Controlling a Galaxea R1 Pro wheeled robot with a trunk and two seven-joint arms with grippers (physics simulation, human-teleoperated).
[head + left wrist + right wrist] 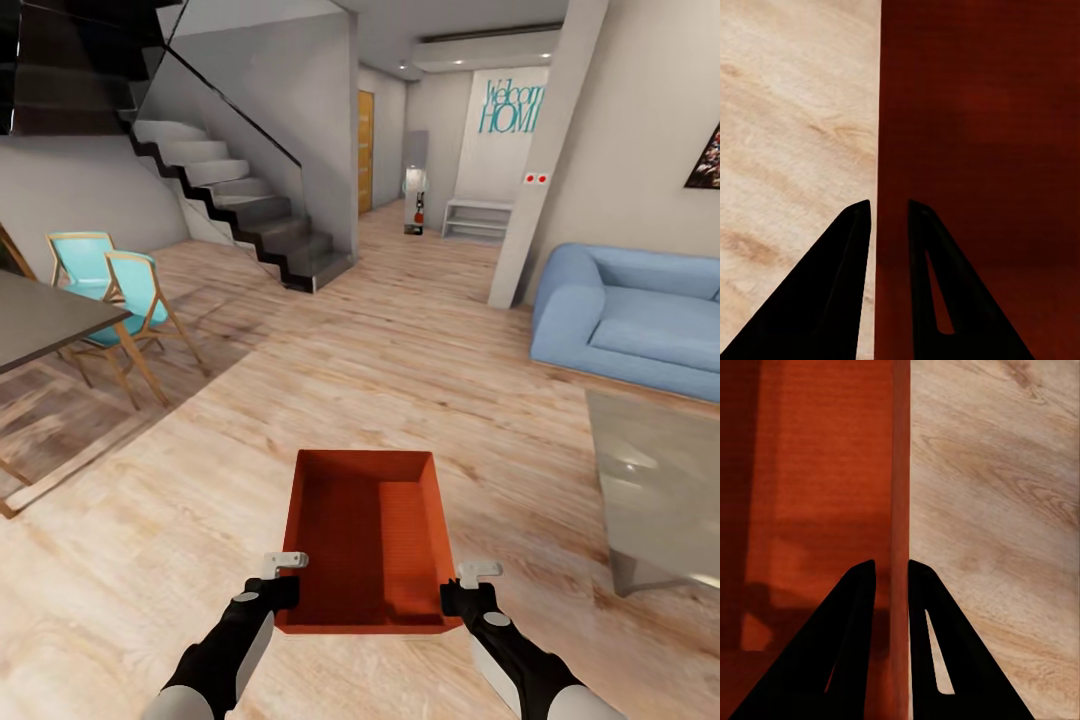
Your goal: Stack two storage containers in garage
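The left gripper (283, 578) is pinched onto the left wall of the storage container (368, 535), one finger inside and one outside; in the left wrist view its two dark fingers (832, 292) stand close together with the thin wall edge running between them, the bin (982, 150) dark red on one side and pale plank floor (795, 135) on the other. The right gripper (462, 588) grips the opposite wall in the same way; in the right wrist view its fingers (844, 652) straddle the orange-red wall, narrowly parted, with the ribbed bottom of the container (832, 472) on one side and wood planks (997, 510) on the other.

The container is held between both arms, open side up, above the light wood-plank floor (350, 380) of the living room. It is empty, a shallow orange-red rectangle with a finely ribbed bottom.

Beyond the container on its left stand two turquoise chairs (115, 290) with wooden frames beside a dark table (40, 320). Behind them a staircase (230, 200) climbs leftward. To the container's right lies a glass coffee table (660, 480), and past it a light blue sofa (630, 315). Far ahead, a hallway ends at a white wall with teal "Welcome HOME" lettering (512, 105) above a low white shelf (478, 218).
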